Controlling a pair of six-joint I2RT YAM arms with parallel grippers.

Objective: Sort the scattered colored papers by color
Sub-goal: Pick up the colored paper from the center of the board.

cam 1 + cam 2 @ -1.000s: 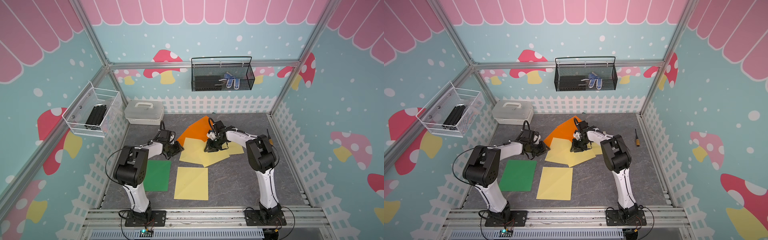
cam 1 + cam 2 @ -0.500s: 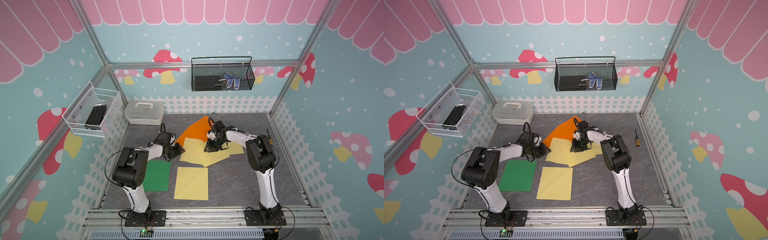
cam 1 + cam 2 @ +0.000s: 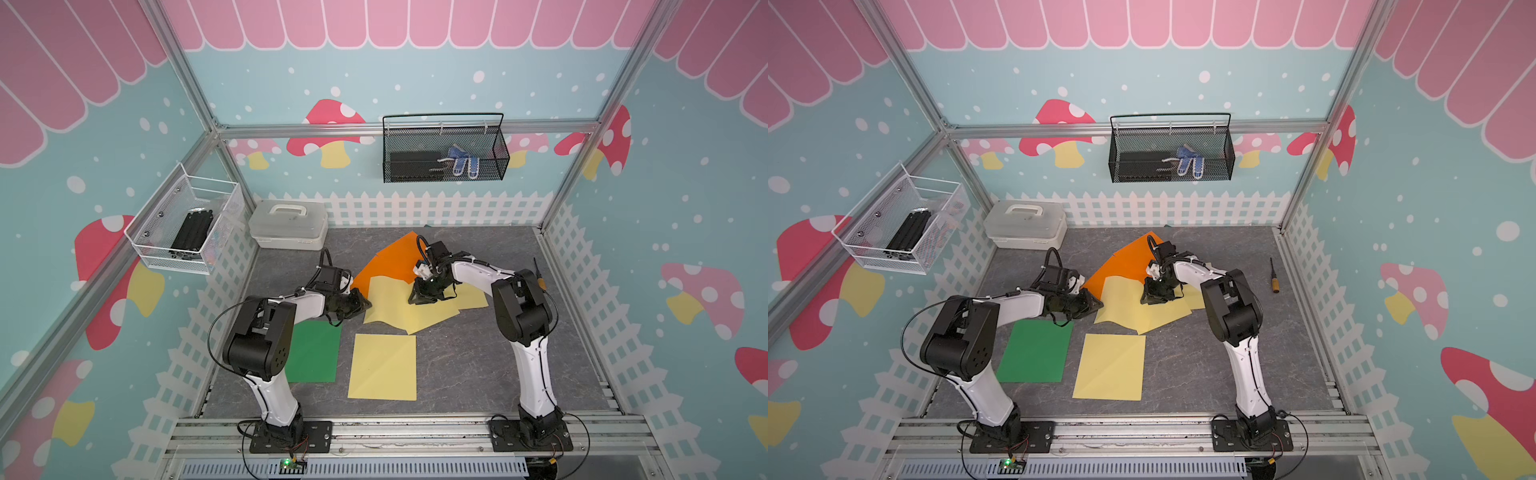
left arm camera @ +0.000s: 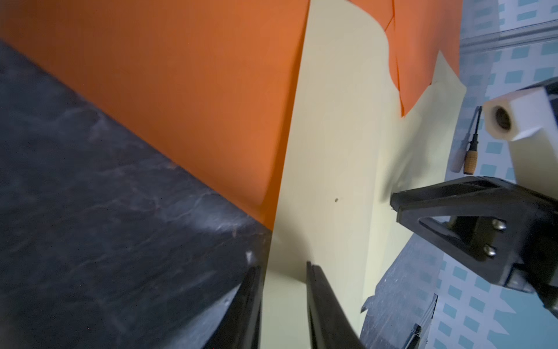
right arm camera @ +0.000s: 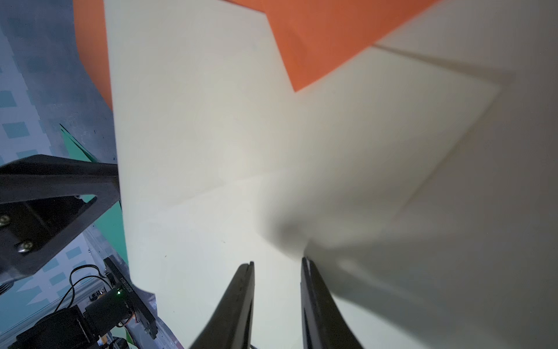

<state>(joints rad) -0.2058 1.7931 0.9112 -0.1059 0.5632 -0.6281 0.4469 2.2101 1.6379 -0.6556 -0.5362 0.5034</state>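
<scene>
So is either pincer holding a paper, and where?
Nothing looks gripped: left pincer straddles a yellow paper's edge, right pincer stands on the yellow papers, jaws apart.

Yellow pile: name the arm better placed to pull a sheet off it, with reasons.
Left, probably. The left hand is at the edge of the yellow pile, jaws apart around a sheet's edge; the right hand sits mid-pile.

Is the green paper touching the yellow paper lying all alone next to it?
Apart. Both top views show a strip of gray table between the green paper and the lone yellow paper.
</scene>
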